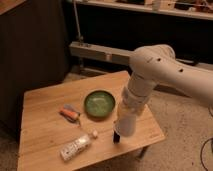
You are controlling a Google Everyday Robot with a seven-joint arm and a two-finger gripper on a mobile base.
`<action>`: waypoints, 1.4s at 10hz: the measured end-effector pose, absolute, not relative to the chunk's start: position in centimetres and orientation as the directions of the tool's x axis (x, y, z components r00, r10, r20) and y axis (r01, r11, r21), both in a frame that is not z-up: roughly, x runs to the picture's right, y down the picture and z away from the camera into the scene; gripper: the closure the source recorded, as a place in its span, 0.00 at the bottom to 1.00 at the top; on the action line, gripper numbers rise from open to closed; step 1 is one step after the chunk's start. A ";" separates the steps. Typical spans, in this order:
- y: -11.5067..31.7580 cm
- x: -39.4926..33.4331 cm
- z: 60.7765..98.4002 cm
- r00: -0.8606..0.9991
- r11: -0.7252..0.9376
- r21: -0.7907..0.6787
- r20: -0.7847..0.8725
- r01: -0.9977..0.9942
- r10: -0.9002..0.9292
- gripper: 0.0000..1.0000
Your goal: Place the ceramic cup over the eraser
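Note:
The white ceramic cup (126, 125) hangs at the end of my white arm, over the front right part of the wooden table (40, 125). My gripper (128, 113) sits at the cup's top and is shut on it, with the fingers mostly hidden by the wrist and the cup. The black eraser (116, 136) stands on the table just left of and below the cup's lower edge. The cup partly overlaps it in the camera view. I cannot tell whether cup and eraser touch.
A green bowl (99, 103) sits mid-table behind the eraser. An orange-and-grey oblong object (70, 113) lies to the bowl's left. A clear plastic bottle (76, 146) lies near the front edge. The table's right edge is close to the cup.

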State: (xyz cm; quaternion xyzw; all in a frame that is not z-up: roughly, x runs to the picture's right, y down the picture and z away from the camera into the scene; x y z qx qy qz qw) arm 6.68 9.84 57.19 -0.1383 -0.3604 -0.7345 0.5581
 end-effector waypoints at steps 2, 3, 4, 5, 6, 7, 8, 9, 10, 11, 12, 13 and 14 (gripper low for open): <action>10.1 5.2 57.9 -0.359 -0.123 0.398 0.597 0.909 -0.718 1.00; 10.6 4.6 58.5 -0.367 -0.127 0.407 0.592 0.904 -0.718 1.00; 11.0 4.5 58.9 -0.369 -0.131 0.407 0.589 0.904 -0.719 1.00; 11.4 4.6 59.1 -0.370 -0.136 0.404 0.587 0.905 -0.720 1.00; 11.8 4.7 59.3 -0.373 -0.157 0.389 0.577 0.908 -0.727 1.00; 11.8 4.9 59.2 -0.377 -0.179 0.378 0.554 0.908 -0.742 1.00; 11.5 5.0 58.9 -0.381 -0.193 0.374 0.535 0.907 -0.754 1.00; 11.2 5.0 58.7 -0.390 -0.207 0.374 0.521 0.904 -0.760 1.00; 11.1 4.6 58.9 -0.402 -0.218 0.382 0.512 0.898 -0.759 1.00; 11.1 4.3 59.1 -0.408 -0.222 0.388 0.508 0.895 -0.758 1.00; 11.1 4.3 59.4 -0.414 -0.229 0.390 0.501 0.892 -0.760 1.00; 11.3 4.2 59.8 -0.418 -0.232 0.395 0.494 0.889 -0.762 1.00; 11.5 4.3 60.1 -0.420 -0.234 0.397 0.488 0.888 -0.765 1.00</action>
